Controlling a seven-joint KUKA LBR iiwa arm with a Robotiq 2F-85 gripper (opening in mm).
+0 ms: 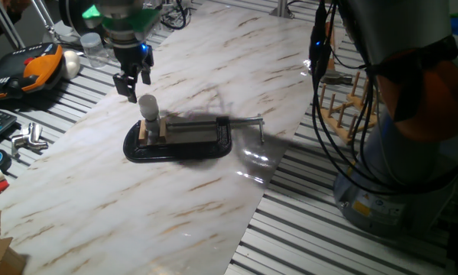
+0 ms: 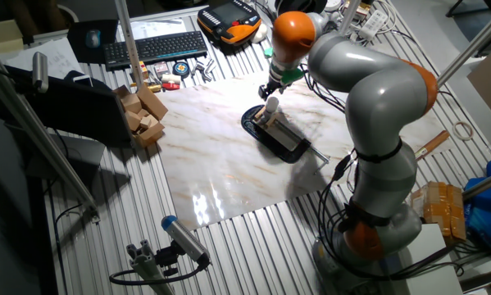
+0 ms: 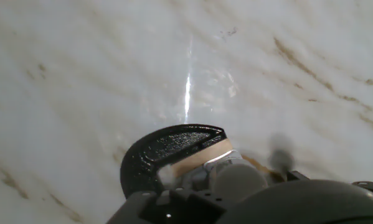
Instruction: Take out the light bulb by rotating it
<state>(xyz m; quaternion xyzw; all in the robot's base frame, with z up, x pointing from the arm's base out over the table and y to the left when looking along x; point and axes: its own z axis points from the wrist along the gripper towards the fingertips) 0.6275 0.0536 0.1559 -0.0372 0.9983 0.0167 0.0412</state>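
The light bulb [image 1: 148, 106] stands upright with its base clamped between the wooden-lined jaws of a black vise [image 1: 184, 140] on the marble board [image 1: 175, 206]. My gripper [image 1: 135, 82] hovers just above and to the left of the bulb, open, with nothing between its fingers and not touching the bulb. From the other side, the gripper [image 2: 270, 88] hangs right over the bulb [image 2: 271, 105] and the vise [image 2: 284, 138]. In the hand view the vise base [image 3: 161, 152] and the blurred bulb [image 3: 236, 182] sit at the bottom edge; the fingertips show there too.
The vise's screw handle [image 1: 248, 122] sticks out to the right. An orange-and-black device [image 1: 37, 69], a white egg-shaped ball [image 1: 72, 63] and a clear jar [image 1: 93, 46] lie off the board's far left. A wooden rack [image 1: 343, 107] stands right; wooden blocks [image 2: 143, 115] lie beside the board.
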